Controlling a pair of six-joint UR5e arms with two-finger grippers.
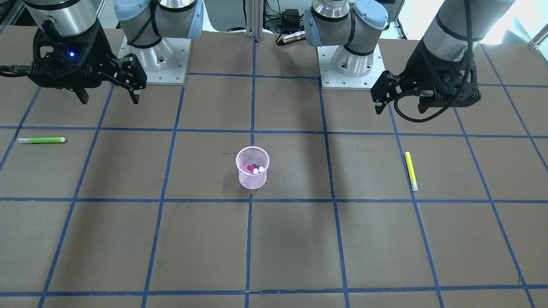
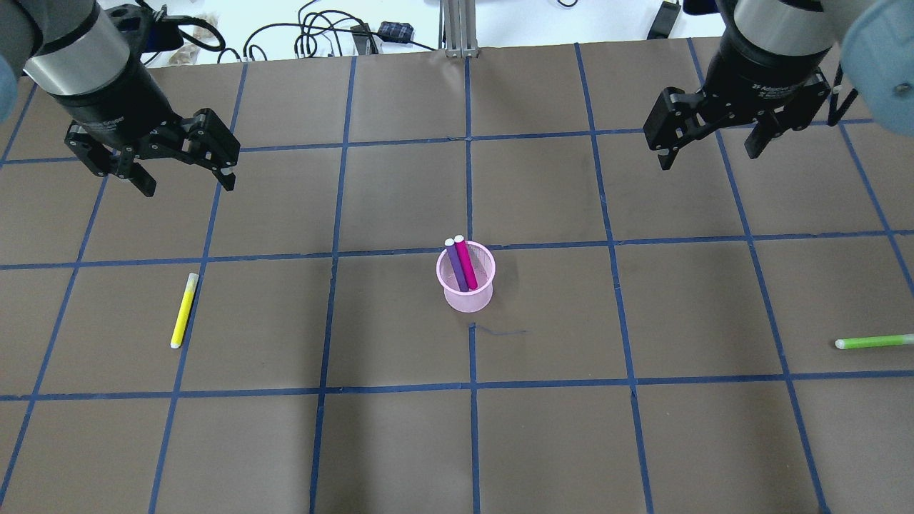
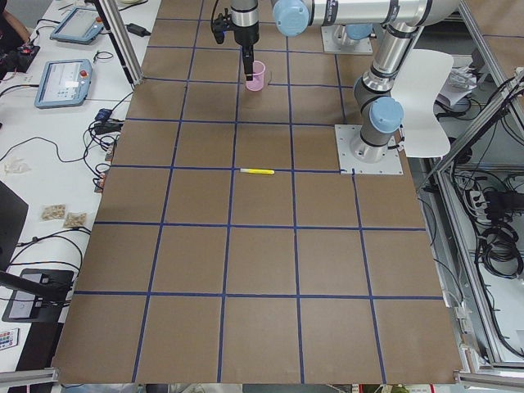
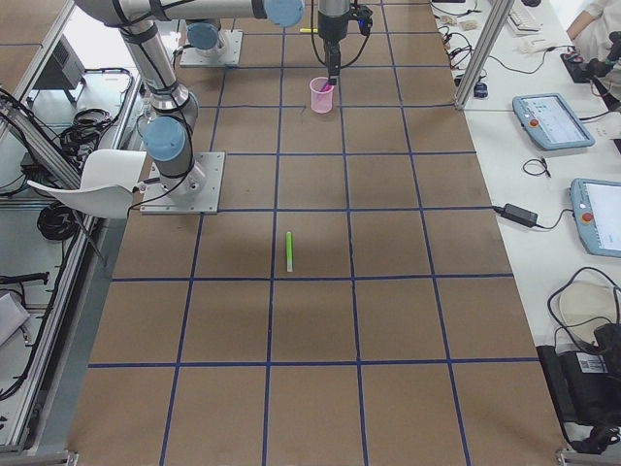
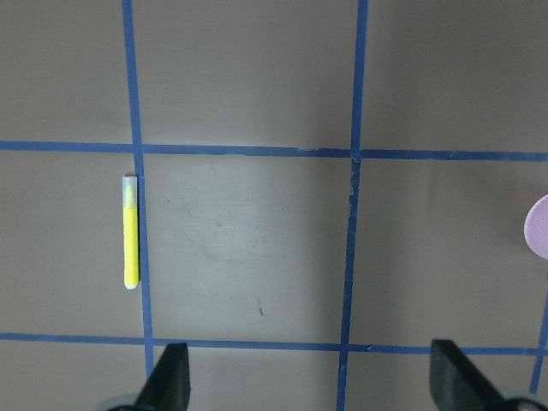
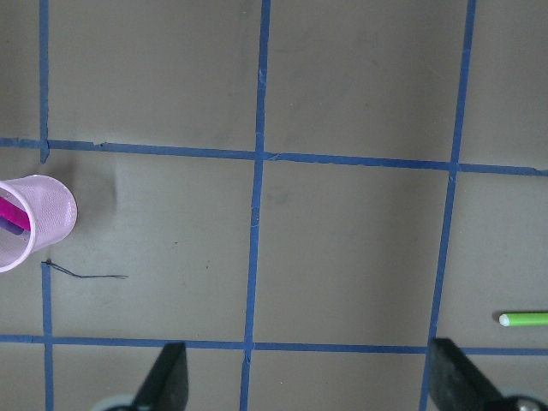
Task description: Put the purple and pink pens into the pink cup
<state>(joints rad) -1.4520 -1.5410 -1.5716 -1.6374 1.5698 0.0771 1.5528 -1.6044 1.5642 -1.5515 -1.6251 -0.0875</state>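
We see the pink cup point(image 2: 468, 300): round, tapered mesh, sitting on the brown paper worktop point(image 2: 357, 442). The purple pen point(image 2: 455, 265) and pink pen point(image 2: 467, 263) lean side by side inside it, white caps above the rim. Their lower ends are blurred behind the mesh. Left tool point(image 2: 189, 187) and right tool point(image 2: 708, 158) are both released and empty, well apart from the cup.

The left arm point(image 2: 86, 57) reaches in from its own side, wrist turned down, and the left pincer point(image 2: 186, 184) hangs with its jaws spread wide. The right arm point(image 2: 775, 50) mirrors that pose, and the right pincer point(image 2: 708, 157) also points down, jaws parted wide, well apart from the other
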